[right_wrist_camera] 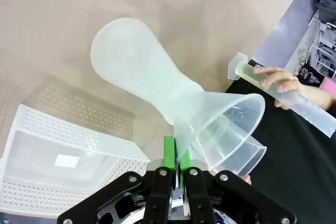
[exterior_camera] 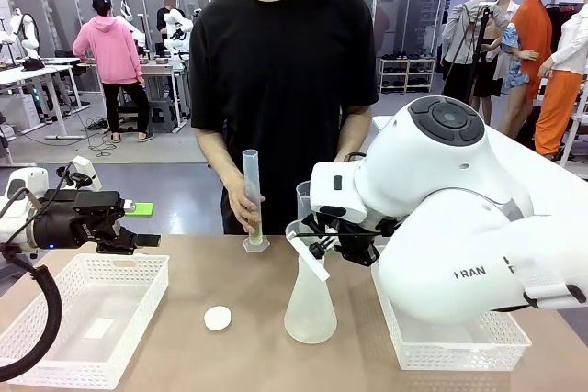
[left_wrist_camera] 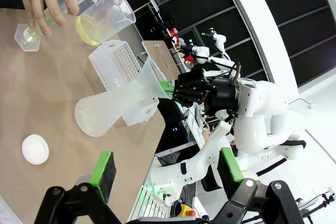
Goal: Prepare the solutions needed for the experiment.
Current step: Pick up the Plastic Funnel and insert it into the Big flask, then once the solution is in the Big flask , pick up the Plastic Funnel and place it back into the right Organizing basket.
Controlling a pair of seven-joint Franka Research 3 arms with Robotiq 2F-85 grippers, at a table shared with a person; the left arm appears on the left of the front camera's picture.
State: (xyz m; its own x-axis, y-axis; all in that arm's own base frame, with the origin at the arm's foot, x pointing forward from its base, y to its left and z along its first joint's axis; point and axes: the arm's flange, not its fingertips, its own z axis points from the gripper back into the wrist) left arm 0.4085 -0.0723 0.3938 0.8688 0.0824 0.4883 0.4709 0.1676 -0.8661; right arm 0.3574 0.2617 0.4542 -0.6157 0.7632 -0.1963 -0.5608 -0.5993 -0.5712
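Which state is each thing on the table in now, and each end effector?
Flask: upright, funnel in its neck, empty.
Funnel: seated in the flask, rim pinched.
Right end effector: shut on the funnel.
Left end effector: open, empty.
Graduated cylinder: upright, held by a hand, some yellow-green liquid inside.
Beaker: holds yellow-green liquid.
White disc: lying flat.

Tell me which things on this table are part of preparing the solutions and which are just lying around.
In use:
- conical flask
- funnel in its neck, pinched by the right gripper
- graduated cylinder and beaker, both holding yellow-green liquid, held by the person

Lying about:
- white disc
- left basket
- right basket
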